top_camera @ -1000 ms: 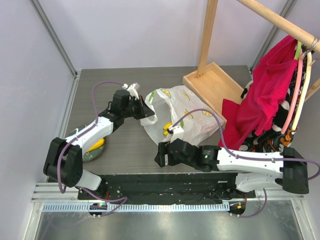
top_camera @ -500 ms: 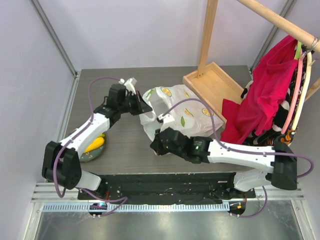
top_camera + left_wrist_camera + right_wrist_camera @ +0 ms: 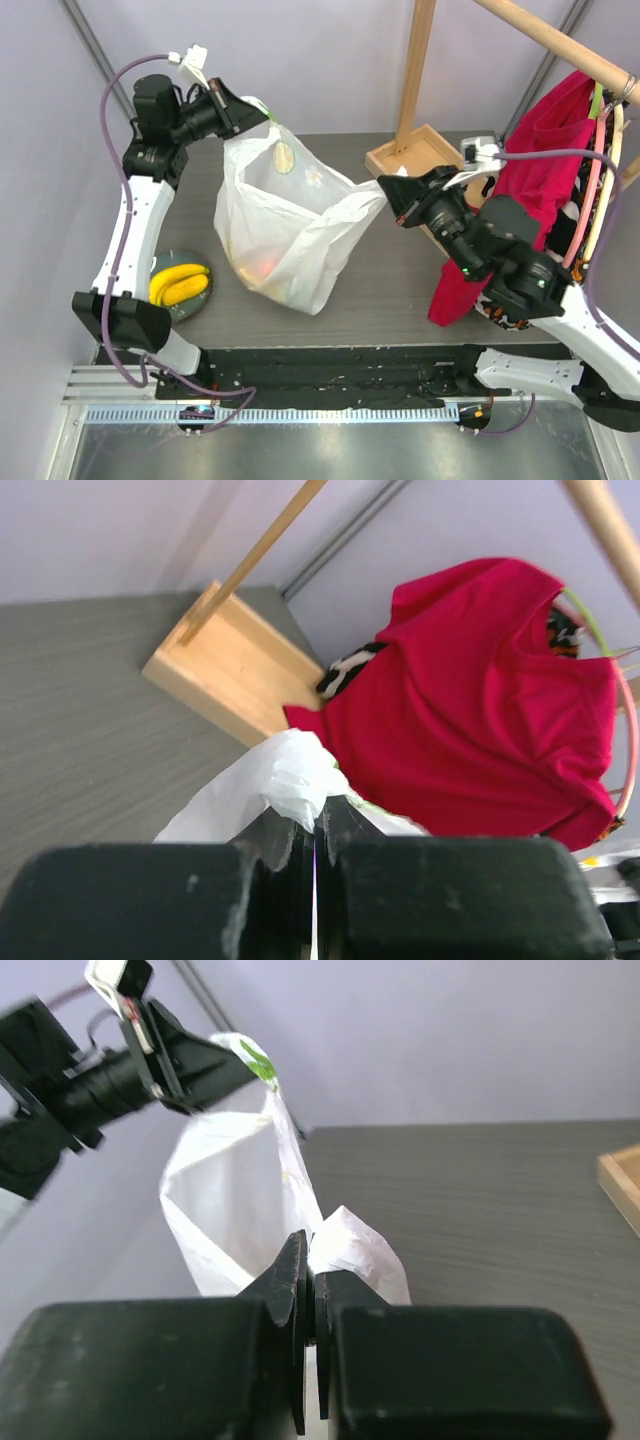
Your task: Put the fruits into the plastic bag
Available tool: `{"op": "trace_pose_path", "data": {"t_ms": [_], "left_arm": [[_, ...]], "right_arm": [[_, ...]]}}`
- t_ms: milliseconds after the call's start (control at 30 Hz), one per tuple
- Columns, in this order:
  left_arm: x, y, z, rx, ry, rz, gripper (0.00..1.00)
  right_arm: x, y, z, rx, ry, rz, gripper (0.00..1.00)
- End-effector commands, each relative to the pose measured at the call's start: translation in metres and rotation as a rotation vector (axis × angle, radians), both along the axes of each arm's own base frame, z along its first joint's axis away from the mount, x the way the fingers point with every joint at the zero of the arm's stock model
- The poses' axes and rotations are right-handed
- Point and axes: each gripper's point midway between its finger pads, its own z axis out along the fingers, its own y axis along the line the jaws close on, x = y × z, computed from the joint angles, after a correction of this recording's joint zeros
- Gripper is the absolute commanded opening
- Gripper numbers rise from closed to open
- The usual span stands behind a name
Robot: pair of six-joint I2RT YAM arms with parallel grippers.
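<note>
The plastic bag (image 3: 285,225) hangs lifted off the table, stretched between both grippers. My left gripper (image 3: 248,110) is high at the back left, shut on one bag handle (image 3: 290,775). My right gripper (image 3: 385,192) is shut on the opposite handle (image 3: 355,1245). Through the thin plastic, reddish and yellowish fruits (image 3: 262,270) show faintly at the bag's bottom. A yellow banana bunch (image 3: 180,283) lies on the grey plate (image 3: 187,307) at the left, outside the bag. In the right wrist view the bag (image 3: 225,1200) hangs down from the left gripper (image 3: 215,1060).
A wooden stand base (image 3: 420,165) with its upright post (image 3: 414,70) sits at the back right, close behind the right gripper. A red cloth (image 3: 530,190) hangs from a rail on the right. In the left wrist view, the red cloth (image 3: 470,700) hangs to the right of the wooden base (image 3: 230,670).
The right gripper has shut on the bag's handle. Both arms have risen and spread apart, lifting the bag off the table. The banana bunch stays on the plate.
</note>
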Motion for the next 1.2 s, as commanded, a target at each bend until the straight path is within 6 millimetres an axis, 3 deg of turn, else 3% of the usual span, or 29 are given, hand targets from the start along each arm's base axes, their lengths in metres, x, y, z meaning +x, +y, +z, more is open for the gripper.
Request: {"op": "trace_pose_path", "data": {"t_ms": [0,100,200,267,333,467,567,633,733,867,967,1000,1067,1100,1167], "left_arm": [[0.014,-0.004,-0.076,0.051,0.220,-0.069,0.00],[0.018,0.002,-0.119,0.130,0.285,-0.057,0.00],[0.015,0.004,-0.142,0.165,0.316,-0.067,0.00],[0.013,0.002,-0.137,0.155,0.289,-0.086,0.00],[0.013,0.001,-0.120,0.141,0.235,-0.081,0.00],[0.014,0.001,-0.074,0.114,0.123,-0.065,0.00],[0.016,-0.001,-0.062,0.097,0.086,-0.068,0.00],[0.016,-0.003,-0.062,0.092,0.076,-0.084,0.00],[0.018,-0.001,-0.079,0.109,0.096,-0.101,0.00],[0.021,0.008,-0.116,0.182,0.165,-0.082,0.00],[0.011,0.015,-0.122,0.237,0.159,-0.062,0.21],[0.008,0.018,-0.122,0.256,0.144,-0.049,0.45],[-0.003,0.028,-0.111,0.288,0.096,0.007,0.60],[-0.008,0.032,-0.109,0.313,0.078,0.027,0.72],[-0.017,0.046,-0.104,0.360,0.053,0.102,0.77]], "right_arm": [[0.024,0.021,-0.096,-0.199,0.165,-0.023,0.01],[0.026,0.034,-0.125,-0.229,0.222,0.005,0.01],[0.025,0.043,-0.144,-0.251,0.264,0.033,0.01],[0.025,0.045,-0.145,-0.250,0.266,0.041,0.01],[0.026,0.041,-0.136,-0.247,0.243,0.029,0.01],[0.026,0.024,-0.094,-0.215,0.167,-0.020,0.01],[0.027,0.011,-0.076,-0.212,0.131,-0.061,0.01],[0.026,0.006,-0.074,-0.204,0.129,-0.078,0.01],[0.024,0.007,-0.084,-0.202,0.150,-0.070,0.01],[0.023,0.012,-0.109,-0.220,0.198,-0.052,0.01],[0.022,0.019,-0.117,-0.222,0.213,-0.025,0.01],[0.021,0.021,-0.119,-0.222,0.217,-0.018,0.01],[0.021,0.023,-0.118,-0.213,0.212,-0.005,0.01],[0.020,0.024,-0.117,-0.208,0.209,0.000,0.01],[0.020,0.026,-0.117,-0.199,0.203,0.009,0.01]]}}
